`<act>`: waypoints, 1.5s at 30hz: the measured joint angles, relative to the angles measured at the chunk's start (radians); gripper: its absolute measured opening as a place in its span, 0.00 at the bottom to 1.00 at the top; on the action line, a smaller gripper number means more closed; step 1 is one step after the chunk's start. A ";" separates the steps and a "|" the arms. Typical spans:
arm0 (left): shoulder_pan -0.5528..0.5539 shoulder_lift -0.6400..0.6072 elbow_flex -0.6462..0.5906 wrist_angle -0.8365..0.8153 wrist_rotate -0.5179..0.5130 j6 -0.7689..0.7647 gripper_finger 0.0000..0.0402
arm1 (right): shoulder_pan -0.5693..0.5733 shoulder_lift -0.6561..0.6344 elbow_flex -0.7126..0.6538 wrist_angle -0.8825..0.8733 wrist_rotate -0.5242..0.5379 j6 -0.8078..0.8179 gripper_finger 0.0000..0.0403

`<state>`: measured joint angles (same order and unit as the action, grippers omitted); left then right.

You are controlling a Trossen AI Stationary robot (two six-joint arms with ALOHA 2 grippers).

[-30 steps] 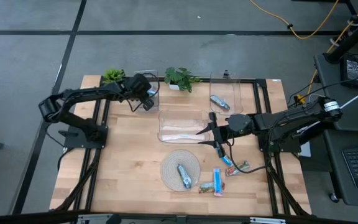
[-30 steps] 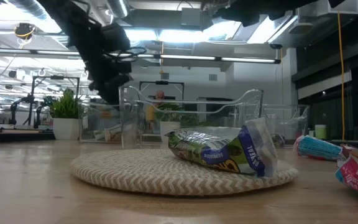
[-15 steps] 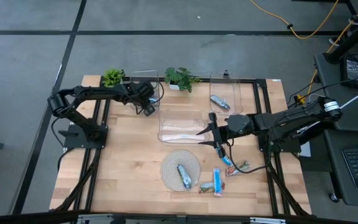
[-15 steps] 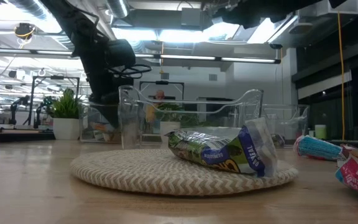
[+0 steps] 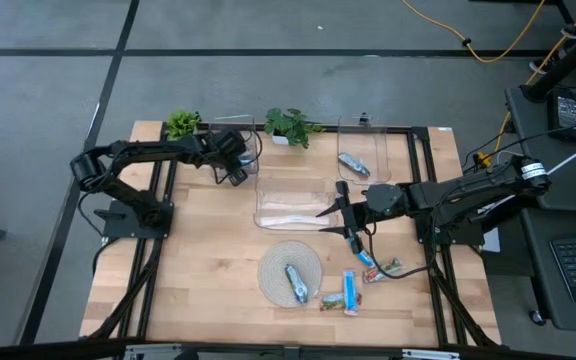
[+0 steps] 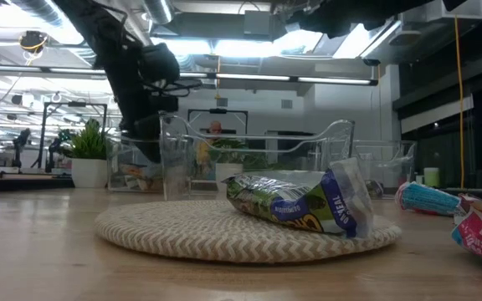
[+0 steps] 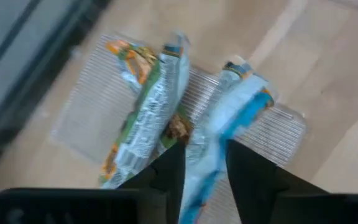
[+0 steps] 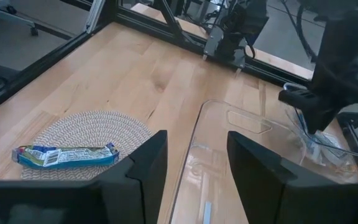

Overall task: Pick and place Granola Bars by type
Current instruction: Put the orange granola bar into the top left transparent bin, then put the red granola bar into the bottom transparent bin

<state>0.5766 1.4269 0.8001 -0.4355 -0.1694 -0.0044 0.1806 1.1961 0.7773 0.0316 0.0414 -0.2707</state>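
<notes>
Left gripper (image 5: 238,172) over the back-left clear bin (image 5: 240,135), fingers slightly parted around a blue bar.

The wooden table (image 5: 208,255) carries the bins and a round woven mat (image 5: 290,270) with one green bar (image 6: 299,201) on it. The right gripper (image 5: 343,212) hovers half-open above the middle bin (image 5: 293,203), holding nothing. In the left wrist view, the blue-wrapped bar (image 7: 235,112) sits between the parted fingertips beside a green bar (image 7: 145,118) in the bin.

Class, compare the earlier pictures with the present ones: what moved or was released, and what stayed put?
The left gripper dipped from above into the rear-left bin and opened, freeing a blue bar. The right gripper, the mat and its bar stayed unchanged.
</notes>
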 joint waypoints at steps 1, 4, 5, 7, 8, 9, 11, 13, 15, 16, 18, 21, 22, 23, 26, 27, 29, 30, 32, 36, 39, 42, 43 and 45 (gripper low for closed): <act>0.000 -0.018 0.000 -0.010 -0.010 0.000 0.29 | 0.000 0.000 0.000 0.000 0.000 0.000 0.42; 0.000 -0.086 0.000 -0.050 -0.016 -0.001 0.31 | 0.000 0.000 0.000 0.000 0.000 0.000 0.42; 0.000 -0.115 0.000 -0.065 -0.013 -0.006 0.32 | 0.000 0.000 0.000 0.000 0.000 0.000 0.42; -0.001 -0.180 0.000 -0.097 0.015 -0.020 0.31 | 0.000 0.000 0.000 0.000 0.000 0.000 0.42; -0.005 -0.216 0.000 -0.113 0.037 -0.028 0.31 | 0.000 0.000 0.000 0.000 0.000 0.000 0.42; -0.009 -0.252 0.000 -0.128 0.060 -0.037 0.30 | 0.000 0.000 0.000 0.000 0.000 0.000 0.42; -0.027 -0.332 0.000 -0.155 0.116 -0.047 0.28 | 0.000 0.000 0.000 0.000 0.000 0.000 0.42; -0.055 -0.414 0.001 -0.172 0.178 -0.053 0.26 | 0.000 0.000 0.000 0.000 0.000 0.004 0.42; -0.093 -0.501 0.001 -0.182 0.235 -0.074 0.23 | 0.000 0.000 0.000 0.000 0.000 0.005 0.42; -0.116 -0.544 0.001 -0.181 0.259 -0.085 0.22 | 0.000 0.000 0.000 0.000 0.000 0.005 0.42; -0.169 -0.625 0.001 -0.179 0.290 -0.091 0.19 | 0.000 0.000 0.000 0.000 0.000 0.006 0.42; -0.268 -0.731 0.001 -0.174 0.304 -0.127 0.12 | 0.000 0.000 0.000 0.000 0.000 0.007 0.42; -0.304 -0.758 0.000 -0.169 0.299 -0.142 0.10 | 0.000 0.000 0.000 0.000 0.000 0.012 0.42; -0.343 -0.784 -0.009 -0.147 0.294 -0.148 0.07 | 0.000 0.000 0.000 0.000 0.000 0.025 0.42; -0.467 -0.842 -0.079 -0.056 0.289 -0.174 0.01 | 0.000 0.000 0.000 0.001 0.000 0.033 0.42; -0.503 -0.857 -0.105 -0.027 0.271 -0.176 0.01 | 0.000 0.000 0.000 0.001 0.000 0.034 0.42; -0.571 -0.887 -0.163 0.037 0.226 -0.182 0.01 | 0.000 0.000 0.000 0.001 0.000 0.040 0.42; -0.607 -0.903 -0.201 0.079 0.202 -0.183 0.01 | 0.000 0.000 0.000 0.001 0.000 0.053 0.42; -0.664 -0.933 -0.276 0.180 0.178 -0.176 0.00 | 0.000 0.000 0.000 0.001 0.000 0.058 0.42; -0.735 -0.983 -0.420 0.372 0.139 -0.152 0.00 | 0.000 0.000 0.000 0.001 0.000 0.057 0.42; -0.746 -1.031 -0.476 0.382 0.101 -0.132 0.01 | 0.000 0.000 0.000 0.001 0.000 0.057 0.42; -0.745 -1.104 -0.517 0.386 0.082 -0.129 0.01 | 0.000 0.000 0.000 0.001 0.000 0.057 0.42; -0.745 -1.131 -0.528 0.388 0.082 -0.124 0.01 | 0.000 0.000 0.000 0.001 0.000 0.057 0.42; -0.745 -1.185 -0.553 0.391 0.081 -0.123 0.01 | 0.000 0.000 0.000 0.000 0.000 0.057 0.42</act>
<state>-0.1688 0.2414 0.2470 -0.0447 -0.0883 -0.1276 0.1806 1.1965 0.7773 0.0319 0.0414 -0.2135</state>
